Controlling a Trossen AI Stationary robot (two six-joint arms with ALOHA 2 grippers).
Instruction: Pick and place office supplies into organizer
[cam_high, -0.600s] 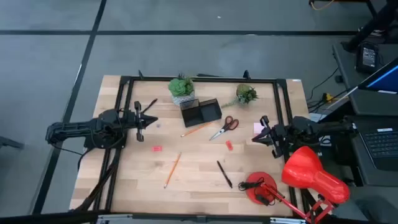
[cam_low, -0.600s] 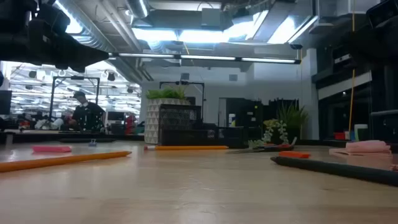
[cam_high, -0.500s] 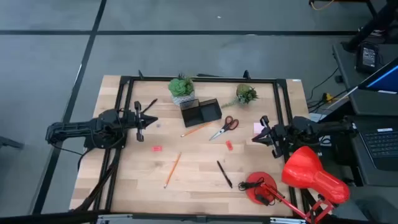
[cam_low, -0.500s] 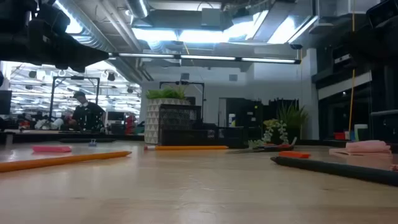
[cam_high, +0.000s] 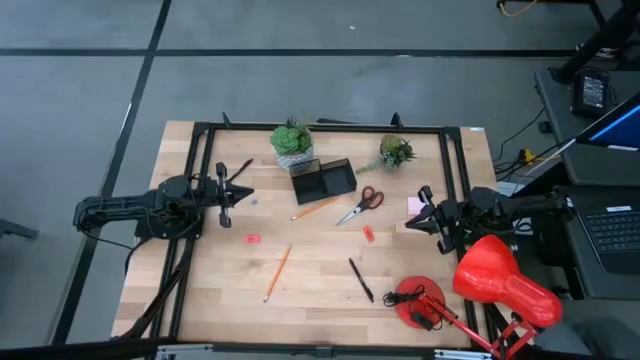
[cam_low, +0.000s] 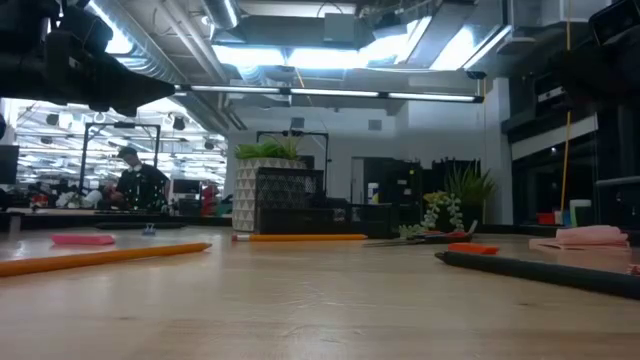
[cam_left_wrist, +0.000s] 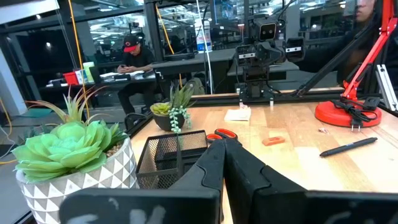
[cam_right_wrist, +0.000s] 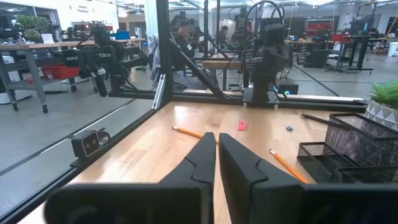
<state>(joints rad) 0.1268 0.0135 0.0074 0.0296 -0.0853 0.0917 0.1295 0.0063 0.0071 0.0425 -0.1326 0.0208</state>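
Nothing has moved in the last half second — task not started. Organizer (cam_high: 323, 180) sits empty at the table's far side; scissors (cam_high: 361, 204) just beside it (pencils, pen, erasers scattered). Left gripper (cam_high: 226, 193) and right gripper (cam_high: 427, 213) both closed on nothing, parked at the edges.

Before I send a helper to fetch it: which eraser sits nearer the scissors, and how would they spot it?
Start at the black mesh organizer at the table's far edge, then find the red-handled scissors beside it. The eraser lies just in front of the scissors, toward the black pen; the other eraser lies far off, on the left arm's side.
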